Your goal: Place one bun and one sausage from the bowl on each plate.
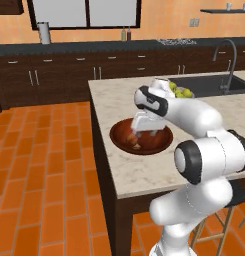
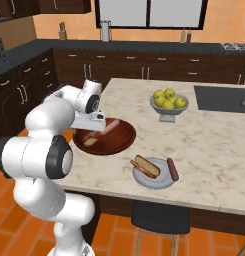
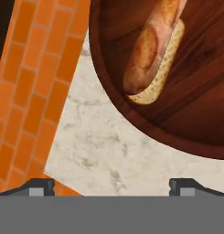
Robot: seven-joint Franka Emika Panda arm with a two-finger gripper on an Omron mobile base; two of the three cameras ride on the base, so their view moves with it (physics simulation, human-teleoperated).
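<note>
The two-finger gripper (image 3: 111,186) hovers over the wide dark reddish-brown wooden bowl (image 2: 119,142), jaws apart, empty, apparently to take its split golden bun (image 3: 152,57); the pale grey round plate (image 2: 153,181) already holds 1 pair.

Robot arm reaching over a wooden bowl on a kitchen island.

White arm (image 1: 204,150) rises from lower right & bends left over a pale marble counter (image 1: 144,170). Its gripper (image 1: 144,131) hangs low over the dark reddish-brown bowl (image 1: 121,142), w/ a light brown bun (image 1: 136,146) lying at the bowl's near side; finger spread can't be made out. Just beyond the arm, yellow-green apples (image 1: 181,92). Far right: sink (image 1: 214,86) w/ curved tap (image 1: 229,60). Orange tile floor (image 1: 39,170) at left, dark cabinets (image 1: 59,75) along far wall.
</note>
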